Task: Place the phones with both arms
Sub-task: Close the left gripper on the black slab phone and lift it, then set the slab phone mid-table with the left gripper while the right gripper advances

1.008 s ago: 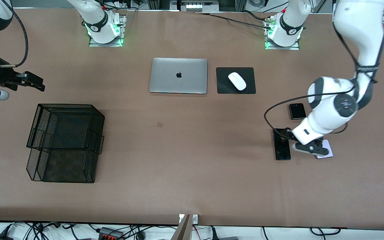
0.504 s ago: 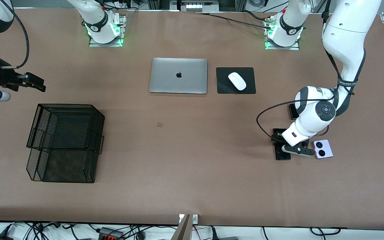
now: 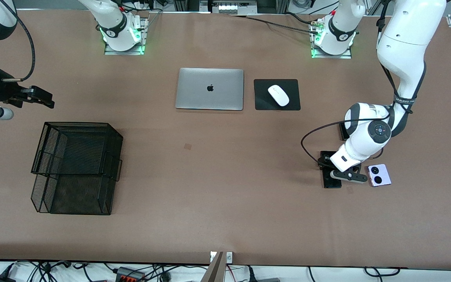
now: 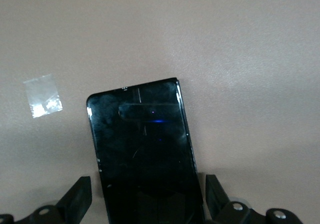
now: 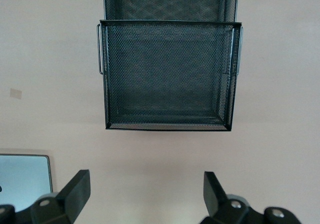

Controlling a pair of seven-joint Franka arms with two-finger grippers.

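The long black phone (image 3: 330, 182) lies flat near the left arm's end of the table. My left gripper (image 3: 343, 177) hangs low over it and is open. In the left wrist view its fingers (image 4: 77, 200) stand on either side of the phone (image 4: 142, 144) without touching it. The lilac-white flip phone (image 3: 379, 175) lies beside that gripper, lenses up. Only an edge of the black flip phone (image 3: 343, 131) shows past the left arm. My right gripper (image 3: 41, 98) waits open over bare table at the right arm's end, with nothing between its fingers (image 5: 75, 194).
A black two-tier mesh tray (image 3: 76, 168) stands near the right gripper, nearer the front camera, and shows in the upper middle of the right wrist view (image 5: 167, 73). A shut silver laptop (image 3: 210, 89) and a white mouse (image 3: 278, 95) on a black pad (image 3: 262, 102) sit mid-table.
The left arm has swung from over the lilac phone toward the long black phone, uncovering the lilac one and hiding most of the black flip phone. The right arm barely moved.
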